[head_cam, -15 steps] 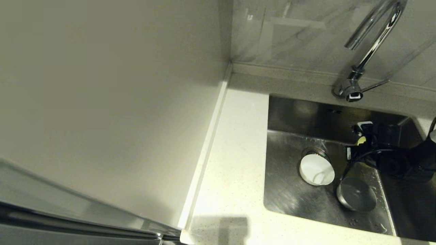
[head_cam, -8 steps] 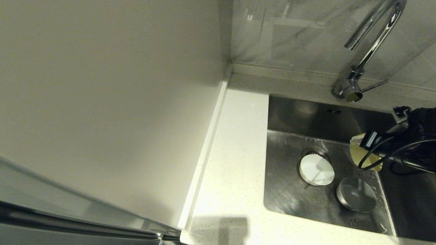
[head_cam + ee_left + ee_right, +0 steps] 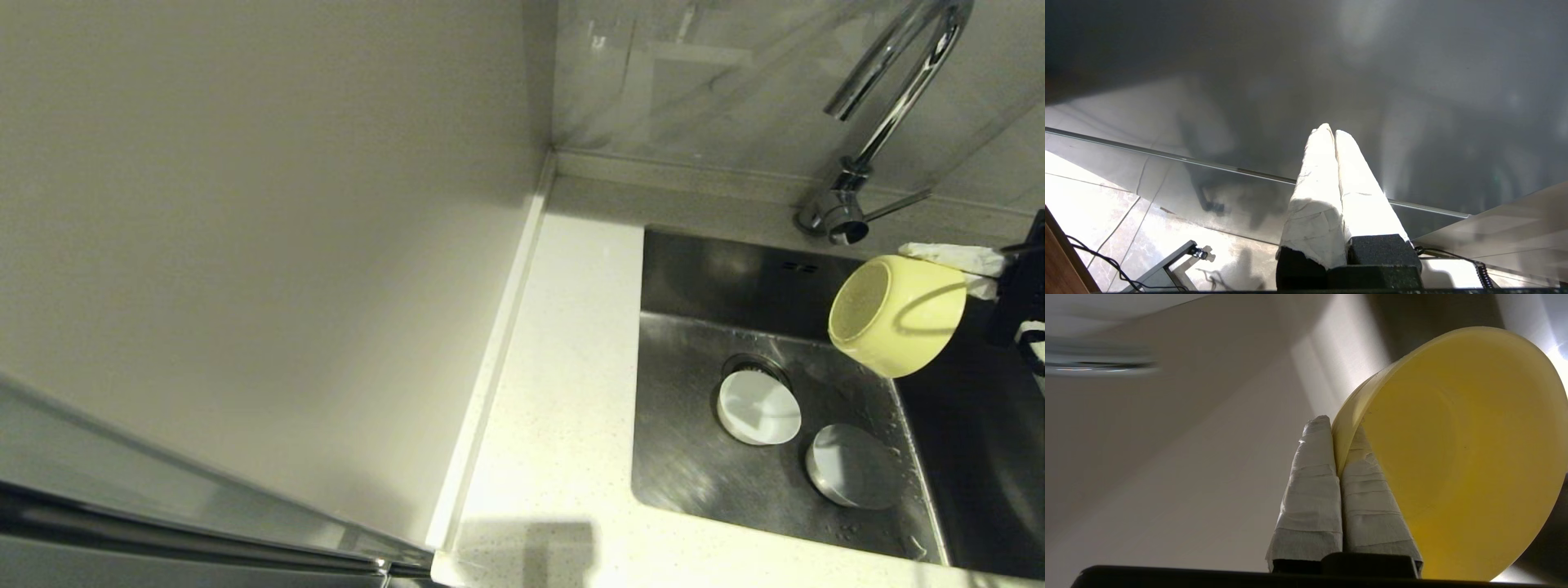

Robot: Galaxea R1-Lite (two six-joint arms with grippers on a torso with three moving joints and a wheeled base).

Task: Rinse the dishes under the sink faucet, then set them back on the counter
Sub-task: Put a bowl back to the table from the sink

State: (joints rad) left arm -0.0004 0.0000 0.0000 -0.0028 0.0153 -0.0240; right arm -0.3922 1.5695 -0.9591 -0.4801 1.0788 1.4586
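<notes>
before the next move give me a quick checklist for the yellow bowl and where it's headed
1. Grip on yellow bowl: ok. The right gripper pinches its rim, one finger inside, one outside.
2. Bowl clear of the sink floor: ok. It hangs tipped on its side above the basin.
3. Bowl under the faucet spout: cannot tell; it sits below and just right of the spout in the head view.
4. Water running: not ok, no stream visible.
5. Other dishes out of the way: ok. The white bowl lies by the drain, the bluish bowl beside it.
6. Left gripper: ok, shut, away from the sink.
</notes>
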